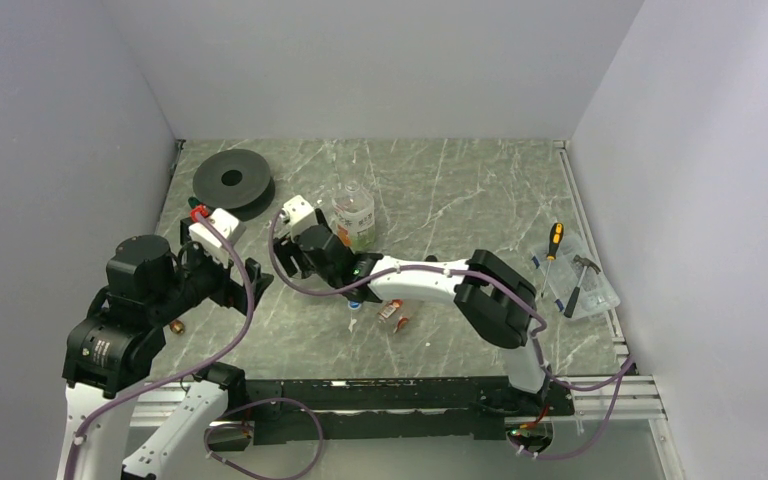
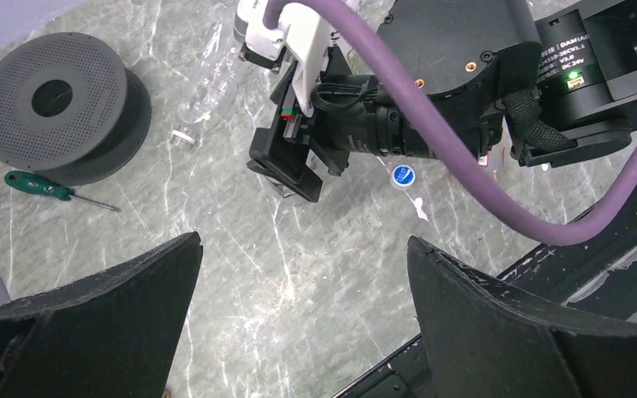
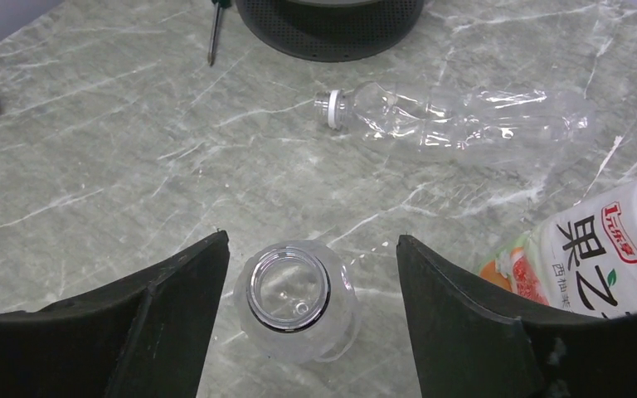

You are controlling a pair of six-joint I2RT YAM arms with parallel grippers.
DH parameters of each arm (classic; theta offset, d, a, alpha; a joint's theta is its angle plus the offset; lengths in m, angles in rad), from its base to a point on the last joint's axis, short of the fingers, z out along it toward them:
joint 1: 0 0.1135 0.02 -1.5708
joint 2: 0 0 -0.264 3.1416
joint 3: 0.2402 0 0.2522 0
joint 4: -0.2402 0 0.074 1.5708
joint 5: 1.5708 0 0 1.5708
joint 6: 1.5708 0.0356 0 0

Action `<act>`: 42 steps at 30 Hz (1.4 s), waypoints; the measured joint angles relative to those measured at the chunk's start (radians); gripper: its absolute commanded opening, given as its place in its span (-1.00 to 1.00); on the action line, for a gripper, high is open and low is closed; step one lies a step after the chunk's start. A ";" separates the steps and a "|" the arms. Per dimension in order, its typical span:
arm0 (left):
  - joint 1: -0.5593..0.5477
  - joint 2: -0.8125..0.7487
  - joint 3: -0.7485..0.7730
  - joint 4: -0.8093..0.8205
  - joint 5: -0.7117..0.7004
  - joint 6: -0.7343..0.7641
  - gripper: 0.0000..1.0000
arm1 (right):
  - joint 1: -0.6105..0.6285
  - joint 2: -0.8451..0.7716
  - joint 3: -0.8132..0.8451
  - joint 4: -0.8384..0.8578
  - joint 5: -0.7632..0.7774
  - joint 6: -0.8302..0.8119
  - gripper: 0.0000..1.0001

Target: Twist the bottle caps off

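1. The right hand [image 3: 313,239] is released: its two fingers stand apart, one on each side of the small clear bottle [image 3: 292,297], with a gap showing on both sides.
2. That bottle stands on the grey marbled worktop [image 3: 91,166] with its open mouth turned up toward the wrist camera.
3. The blue cap [image 2: 402,176] lies flat on the worktop just beside the right arm's forearm, apart from every bottle.
4. A crushed clear bottle [image 3: 464,120] lies on its side beyond the right hand, and only a white ring [image 3: 334,109] is on its neck.
5. The labelled bottle [image 3: 597,257], white with green and orange and Chinese characters, stands close to the right finger; its top is out of the wrist view.
6. In the overhead view this bottle is upright, just behind the right hand.
7. The left hand [image 2: 304,240] is released too, its fingers spread wide with only bare worktop between them, well apart from the bottles.
8. The black disc [image 2: 58,108] rests at the far left of the worktop, with a green screwdriver [image 2: 50,189] lying beside its near edge.
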 measured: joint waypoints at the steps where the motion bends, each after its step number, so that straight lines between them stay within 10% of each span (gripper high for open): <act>1: 0.001 0.000 0.000 0.000 0.000 -0.001 0.99 | 0.000 -0.002 0.000 -0.002 -0.002 0.001 0.60; 16: 0.003 -0.005 -0.006 0.002 0.007 0.029 0.99 | 0.002 -0.481 -0.229 -0.128 -0.041 0.227 0.93; 31: 0.003 0.009 -0.019 -0.078 0.202 0.151 0.99 | -0.169 -0.844 -0.527 -0.896 -0.023 0.820 1.00; 42: 0.003 0.057 -0.024 -0.095 0.269 0.184 0.99 | -0.309 -0.787 -0.533 -1.046 -0.020 0.900 1.00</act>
